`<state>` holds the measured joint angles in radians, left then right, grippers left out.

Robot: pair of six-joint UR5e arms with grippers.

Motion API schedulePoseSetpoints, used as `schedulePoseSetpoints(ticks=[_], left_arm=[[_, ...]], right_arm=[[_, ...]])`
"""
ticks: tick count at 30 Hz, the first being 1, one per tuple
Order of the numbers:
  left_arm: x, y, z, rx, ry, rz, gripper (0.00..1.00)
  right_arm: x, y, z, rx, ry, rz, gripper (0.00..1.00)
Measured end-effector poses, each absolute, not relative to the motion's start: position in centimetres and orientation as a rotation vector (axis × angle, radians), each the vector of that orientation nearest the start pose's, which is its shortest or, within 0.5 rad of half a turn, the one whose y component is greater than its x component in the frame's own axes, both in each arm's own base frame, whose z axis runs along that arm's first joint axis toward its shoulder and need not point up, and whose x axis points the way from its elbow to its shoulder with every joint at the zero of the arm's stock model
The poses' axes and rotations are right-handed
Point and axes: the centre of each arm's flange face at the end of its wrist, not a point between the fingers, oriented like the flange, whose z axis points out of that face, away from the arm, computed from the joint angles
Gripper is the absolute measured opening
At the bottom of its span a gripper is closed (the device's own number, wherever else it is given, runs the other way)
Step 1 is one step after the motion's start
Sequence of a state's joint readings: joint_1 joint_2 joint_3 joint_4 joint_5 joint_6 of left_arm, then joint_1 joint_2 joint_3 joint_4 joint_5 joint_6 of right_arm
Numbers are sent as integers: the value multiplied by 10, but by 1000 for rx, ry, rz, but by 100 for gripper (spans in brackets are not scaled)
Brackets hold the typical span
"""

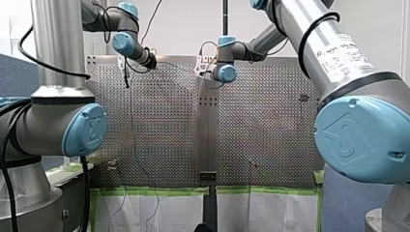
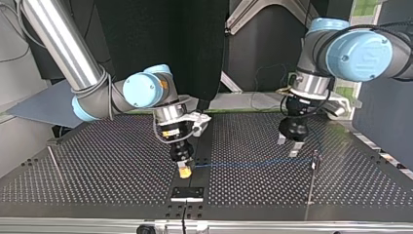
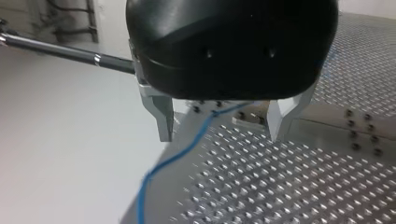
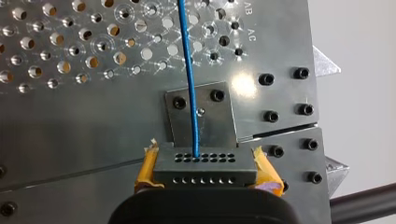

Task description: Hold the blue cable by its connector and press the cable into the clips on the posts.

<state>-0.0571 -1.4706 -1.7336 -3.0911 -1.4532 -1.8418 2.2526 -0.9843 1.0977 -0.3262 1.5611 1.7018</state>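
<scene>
My right pincer [image 4: 206, 170] is clamped on the connector [image 4: 205, 161] of the blue cable [image 4: 189, 70] near the table [image 2: 73, 165] edge; left pincer [image 3: 222, 126] hangs wide open over the cable.

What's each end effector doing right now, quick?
Left end effector: open, holding nothing.
Right end effector: closed on the connector of the blue cable.

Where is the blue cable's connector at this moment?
The connector is clamped between my right gripper's yellow pads, near the table's centre seam in the top view, beside a small bolted plate.
</scene>
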Motion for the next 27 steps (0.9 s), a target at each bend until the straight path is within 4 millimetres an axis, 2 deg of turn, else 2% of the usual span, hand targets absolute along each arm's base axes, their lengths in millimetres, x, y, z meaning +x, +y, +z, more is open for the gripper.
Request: schedulePoseSetpoints(ticks=[5,12,14,17,22,27], left_arm=[[439,-177,464,-58,1584,-306,100],[441,-196,491,-13,1491,-261,100],[444,-202,493,-2,1474,-251,100],[449,-213,490,15,1471,-231,100],[455,-234,470,51,1506,-190,100],[462,-239,455,43,1526,-152,100]], right_arm=[[573,-492,396,1472,-809,1938,0],[574,-491,396,1475,-807,1939,0],[575,-490,396,1476,-806,1939,0],[575,-490,396,1476,-806,1939,0],[575,-490,396,1478,-805,1940,0],[575,-490,395,1480,-803,1939,0]])
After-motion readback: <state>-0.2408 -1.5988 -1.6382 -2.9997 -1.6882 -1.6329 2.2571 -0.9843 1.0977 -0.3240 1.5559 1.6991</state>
